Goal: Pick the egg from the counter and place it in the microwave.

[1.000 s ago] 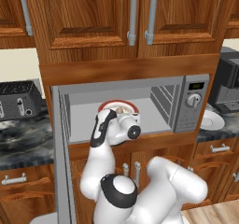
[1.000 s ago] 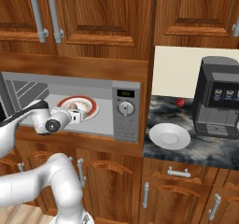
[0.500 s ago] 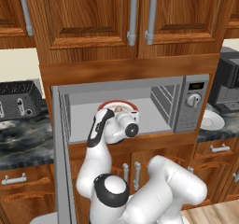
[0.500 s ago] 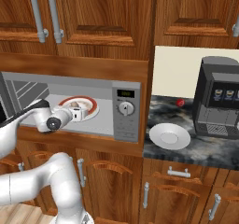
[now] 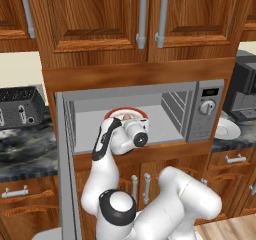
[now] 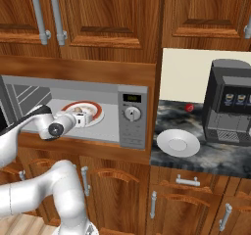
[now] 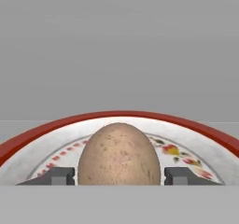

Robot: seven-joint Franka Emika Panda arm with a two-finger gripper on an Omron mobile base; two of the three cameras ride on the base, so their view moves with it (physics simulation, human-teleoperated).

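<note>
So we're at the placing step. In the hand view the gripper (image 7: 119, 176) sits at 6 o'clock with the egg (image 7: 119, 155) right between its two dark fingertips (image 7: 55, 176). The tips sit just beside the shell on both sides, so I'd call the jaws narrow and holding the egg, though I can't see actual contact at the pads. Just past the egg, running from 9 round to 3 o'clock, is a red-rimmed plate (image 7: 186, 125) with a coloured pattern, and behind that the plain grey inside of the microwave (image 7: 119, 45).

From the left base view the arm reaches up from the lower right and the gripper (image 5: 131, 129) is poking into the open microwave (image 5: 205, 109), over the plate (image 5: 112, 115) near the middle of the cavity. Right base view agrees: the gripper (image 6: 81, 117) is inside the microwave (image 6: 132, 116), with the egg (image 6: 77, 110) just peeking out over the plate (image 6: 93, 111).

Whether the egg is resting on the plate or hanging just above it, I can't tell.

Next move, my guess: ease down if there's any gap, open the jaws gently so it doesn't roll, then back straight out toward 6 o'clock without clipping the door frame. Farther right, a white plate (image 6: 177, 143) sits on the counter (image 6: 171, 114) by a coffee machine (image 6: 230, 102).
</note>
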